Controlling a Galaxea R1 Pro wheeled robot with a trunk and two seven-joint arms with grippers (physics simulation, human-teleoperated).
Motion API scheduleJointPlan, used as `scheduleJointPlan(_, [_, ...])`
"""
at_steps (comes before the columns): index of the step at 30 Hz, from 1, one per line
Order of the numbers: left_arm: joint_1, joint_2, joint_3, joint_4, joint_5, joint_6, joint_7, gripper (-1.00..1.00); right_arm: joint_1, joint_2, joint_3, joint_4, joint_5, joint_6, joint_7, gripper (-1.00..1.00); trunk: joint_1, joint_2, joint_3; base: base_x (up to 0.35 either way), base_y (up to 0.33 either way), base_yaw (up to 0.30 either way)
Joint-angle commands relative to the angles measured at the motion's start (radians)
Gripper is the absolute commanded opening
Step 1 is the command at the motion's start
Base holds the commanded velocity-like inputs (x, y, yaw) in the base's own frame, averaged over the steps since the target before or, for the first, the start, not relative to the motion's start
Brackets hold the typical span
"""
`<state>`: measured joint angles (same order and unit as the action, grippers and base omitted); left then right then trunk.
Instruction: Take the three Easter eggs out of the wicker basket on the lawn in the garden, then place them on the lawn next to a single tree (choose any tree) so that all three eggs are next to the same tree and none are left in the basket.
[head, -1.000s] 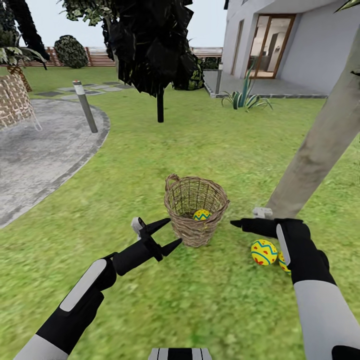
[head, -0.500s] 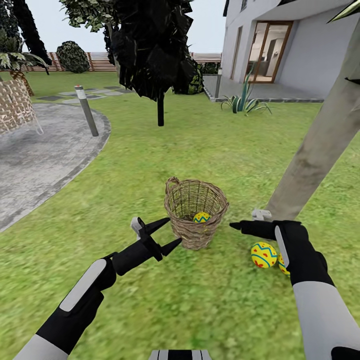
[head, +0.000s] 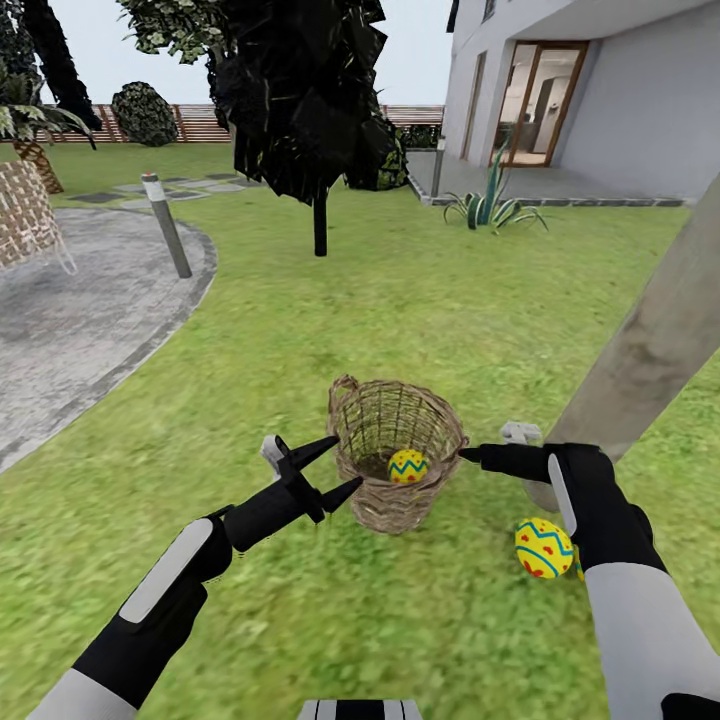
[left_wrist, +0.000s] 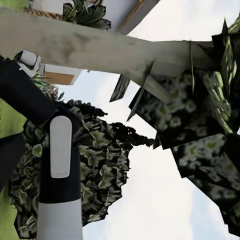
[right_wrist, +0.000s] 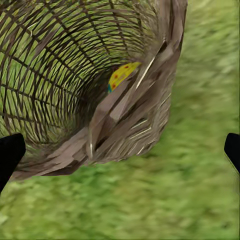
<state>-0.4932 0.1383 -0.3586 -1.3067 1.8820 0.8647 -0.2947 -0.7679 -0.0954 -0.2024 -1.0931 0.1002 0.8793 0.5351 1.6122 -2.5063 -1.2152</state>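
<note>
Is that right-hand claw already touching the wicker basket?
Cannot tell. In the head view the right gripper has its dark fingertip at the wicker basket's rim; the right wrist view shows open fingers beside the basket, no plain contact or gap.

No readable text, labels, brands, numbers or signs anywhere in these views.

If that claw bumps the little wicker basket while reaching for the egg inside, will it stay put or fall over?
It would probably shift or tip. The wicker basket is open weave, so likely light, and holds just one egg as ballast. It stands upright on the lawn, but a sideways nudge from the right end effector at its rim might topple it.
</note>
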Motion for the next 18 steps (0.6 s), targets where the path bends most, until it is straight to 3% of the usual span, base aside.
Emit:
scheduleJointPlan(1, [-0.001,0.001,-0.002,0.002,-0.001,0.0,-0.007,1.0,-0.001,0.0,-0.002,-0.001,0.01,0.003,0.009,1.0,0.0,0.0,-0.001,0.338,0.0,0.0])
scheduleJointPlan(11, [-0.001,0.0,-0.002,0.008,0.0,0.0,-0.009,1.0,-0.001,0.0,-0.002,0.004,0.01,0.003,0.009,1.0,0.0,0.0,0.004,0.338,0.01,-0.067])
scheduleJointPlan(18, [-0.001,0.0,-0.003,0.009,0.003,0.002,-0.009,1.0,-0.001,0.0,0.0,0.011,0.01,0.002,0.009,1.0,0.0,0.0,0.005,0.305,0.181,-0.014])
